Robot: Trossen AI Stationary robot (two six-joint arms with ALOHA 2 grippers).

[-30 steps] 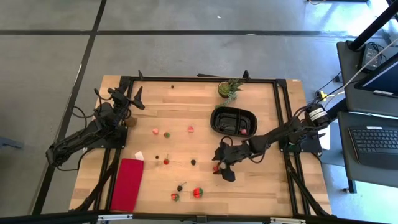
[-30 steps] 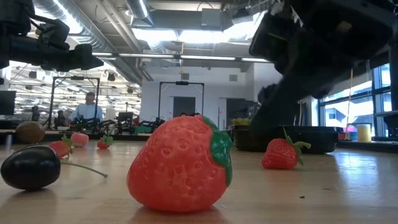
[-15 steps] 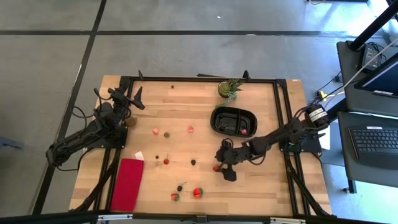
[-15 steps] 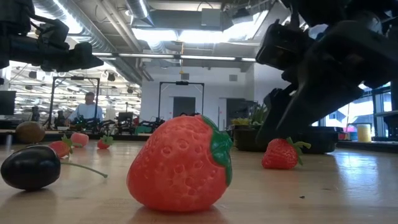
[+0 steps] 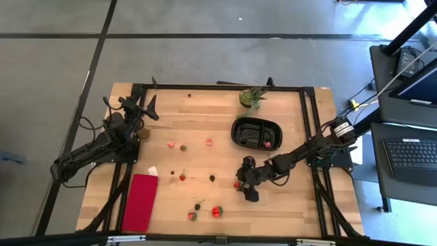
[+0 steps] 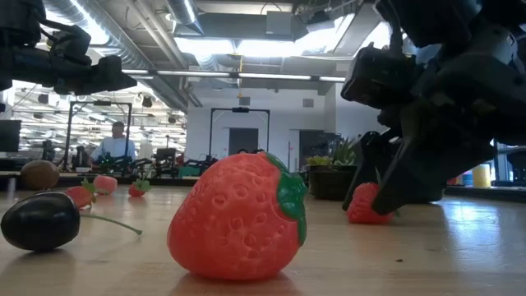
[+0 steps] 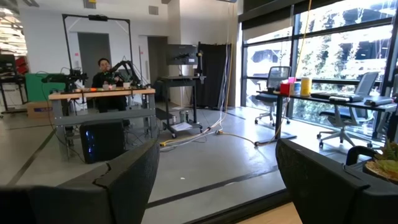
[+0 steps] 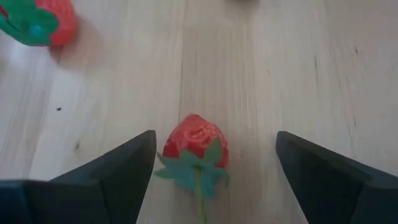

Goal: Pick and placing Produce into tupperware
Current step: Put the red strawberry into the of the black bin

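The right gripper, fingers spread wide, straddles a small strawberry on the table, gripping nothing.

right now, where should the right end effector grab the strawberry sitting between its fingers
Grip the strawberry across its red body, coming straight down from above. It lies on its side on the table, green cap and thin stem toward the right end effector, whose open fingers already flank it. Avoid the stem.

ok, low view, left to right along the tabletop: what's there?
Brown kiwi-like fruit → dark berry → pink piece → small strawberry → big strawberry → strawberry under the right gripper.
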